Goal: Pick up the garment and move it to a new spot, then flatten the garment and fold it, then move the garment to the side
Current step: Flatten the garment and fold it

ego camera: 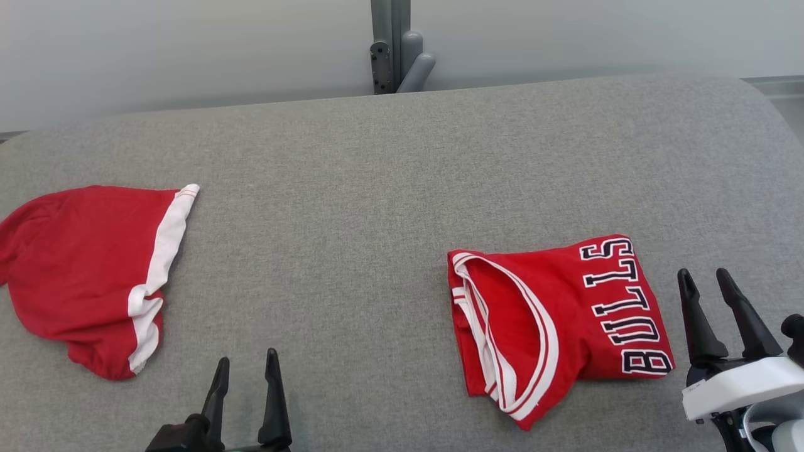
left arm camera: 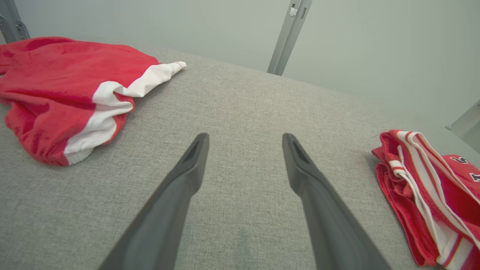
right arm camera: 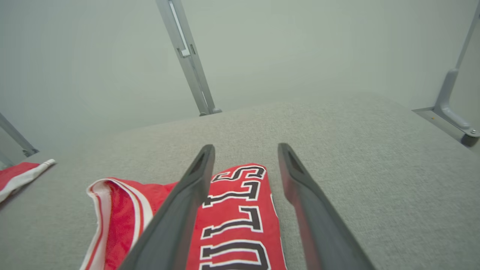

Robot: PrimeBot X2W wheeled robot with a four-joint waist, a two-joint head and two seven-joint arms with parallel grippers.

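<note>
The folded jersey (ego camera: pixel 565 314) lies on the right part of the grey bench (ego camera: pixel 352 188), lettering up and neckline trim toward the middle. Your right tool (ego camera: pixel 703 273) stands just beside its right edge, jaws apart, holding nothing. Your left tool (ego camera: pixel 247 356) is wide and empty near the front edge. In my judgement the fold is done. Lift the right tool straight up so no finger snags the hem and drags the layers. The jersey looks like thin, limp knit with white ribbed trim, and the bench cover is a coarse weave likely to grip cloth. Red shorts (ego camera: pixel 81 270) lie bunched, well apart at left.
</note>
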